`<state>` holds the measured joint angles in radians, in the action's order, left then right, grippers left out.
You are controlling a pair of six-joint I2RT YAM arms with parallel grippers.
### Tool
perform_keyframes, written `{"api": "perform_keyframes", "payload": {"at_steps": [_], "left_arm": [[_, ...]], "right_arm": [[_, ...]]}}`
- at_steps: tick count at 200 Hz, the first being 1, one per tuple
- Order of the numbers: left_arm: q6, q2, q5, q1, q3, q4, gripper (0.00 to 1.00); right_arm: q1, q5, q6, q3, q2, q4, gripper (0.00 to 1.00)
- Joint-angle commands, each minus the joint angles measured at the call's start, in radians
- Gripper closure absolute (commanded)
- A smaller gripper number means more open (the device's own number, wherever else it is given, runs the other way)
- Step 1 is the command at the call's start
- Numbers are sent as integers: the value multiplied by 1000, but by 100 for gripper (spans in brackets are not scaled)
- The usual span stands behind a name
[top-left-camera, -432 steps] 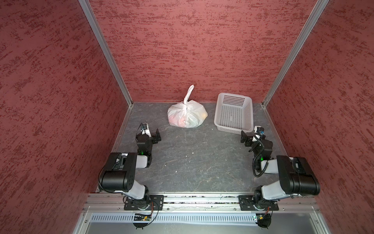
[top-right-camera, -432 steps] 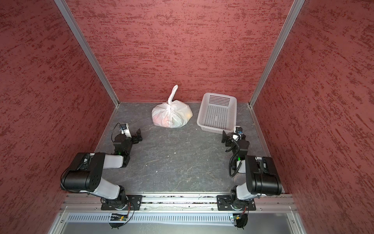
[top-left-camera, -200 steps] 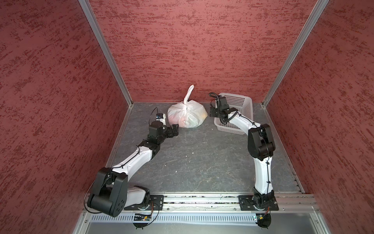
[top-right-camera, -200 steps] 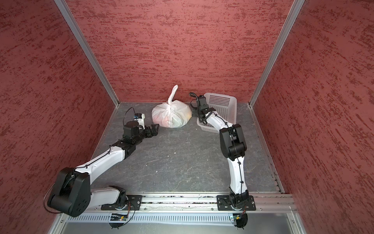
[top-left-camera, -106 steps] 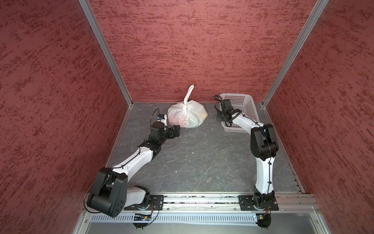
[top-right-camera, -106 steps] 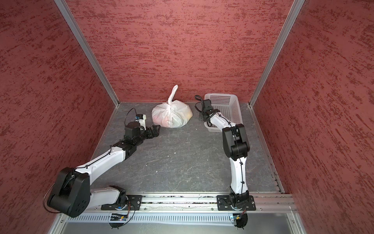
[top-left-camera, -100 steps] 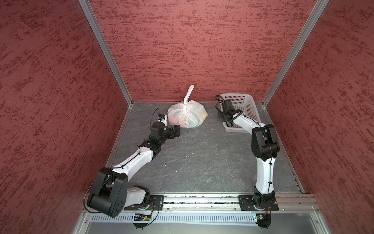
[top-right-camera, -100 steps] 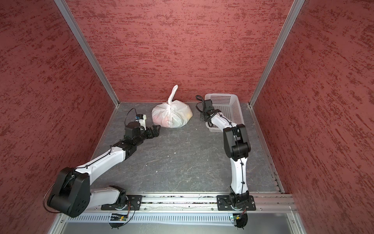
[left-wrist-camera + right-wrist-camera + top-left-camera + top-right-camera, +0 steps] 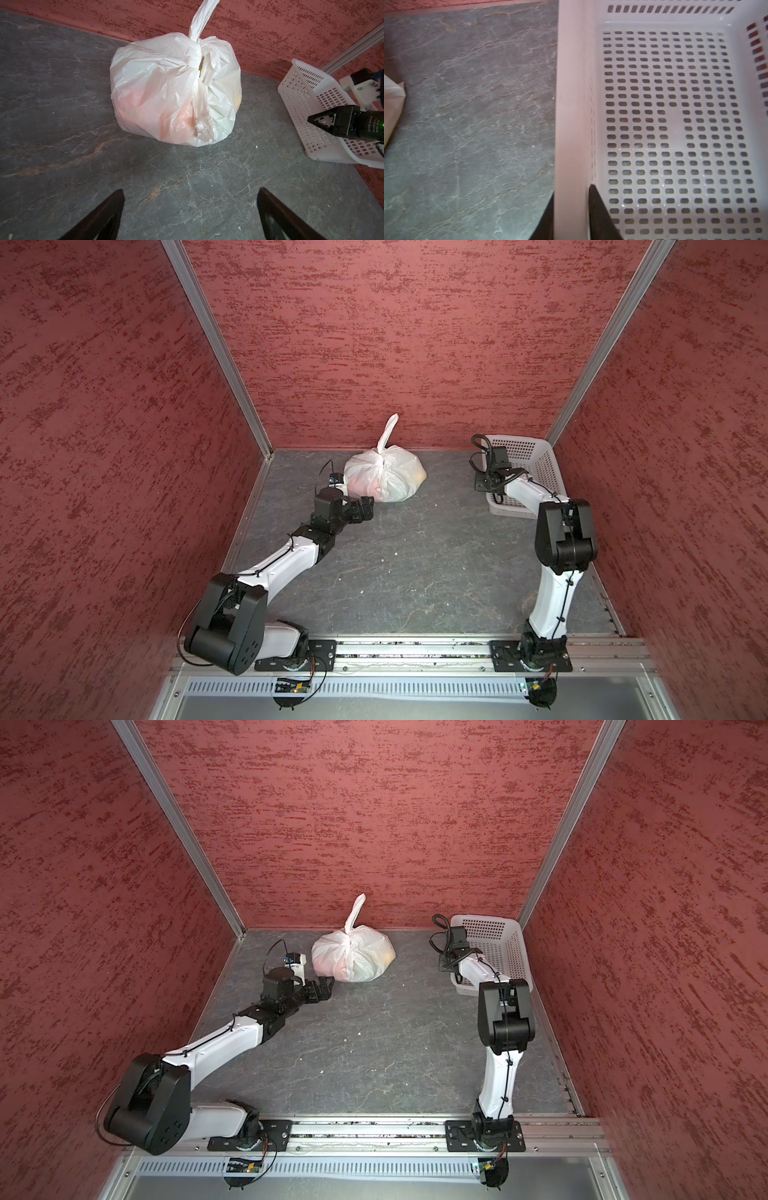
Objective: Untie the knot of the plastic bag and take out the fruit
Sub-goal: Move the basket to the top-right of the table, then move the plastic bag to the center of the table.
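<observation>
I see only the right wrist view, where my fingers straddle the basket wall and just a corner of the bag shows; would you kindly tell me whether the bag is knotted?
Observer: Yes, the knot is tied on top, with one handle standing up from it.
Operator: Thank you. Where is the left gripper?
Observer: The left gripper is open, facing the bag without touching it.
Operator: Is any fruit visible?
Observer: Only through the plastic: the fruit shows as reddish and yellow tints inside.
</observation>
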<state>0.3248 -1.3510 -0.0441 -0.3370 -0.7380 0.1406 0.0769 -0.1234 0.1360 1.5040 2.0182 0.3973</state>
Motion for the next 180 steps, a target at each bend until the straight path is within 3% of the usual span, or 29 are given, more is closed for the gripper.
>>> {"api": "perform_keyframes", "payload": {"at_steps": [1,10,25,57,88,126,180], "left_arm": [[-13,-16,0,-10,-50,-17,0],[-20,-27,-3,-10,-82,-55,0],[-35,-60,-10,-13,-168,-135,0],[-81,-198,-13,-10,-410,-337,0],[-124,-392,-38,14,-667,-499,0],[-123,-631,-98,32,-969,-639,11],[-114,-934,-13,-4,-1371,-830,13]], "right_arm": [[-10,43,-26,3,3,3,58],[-9,61,-27,2,-11,3,44],[-9,90,-13,-14,-53,2,30],[3,130,11,-35,-155,41,14],[25,131,19,-45,-257,104,7],[35,131,48,-90,-365,145,4],[38,127,74,-137,-428,170,2]]}}
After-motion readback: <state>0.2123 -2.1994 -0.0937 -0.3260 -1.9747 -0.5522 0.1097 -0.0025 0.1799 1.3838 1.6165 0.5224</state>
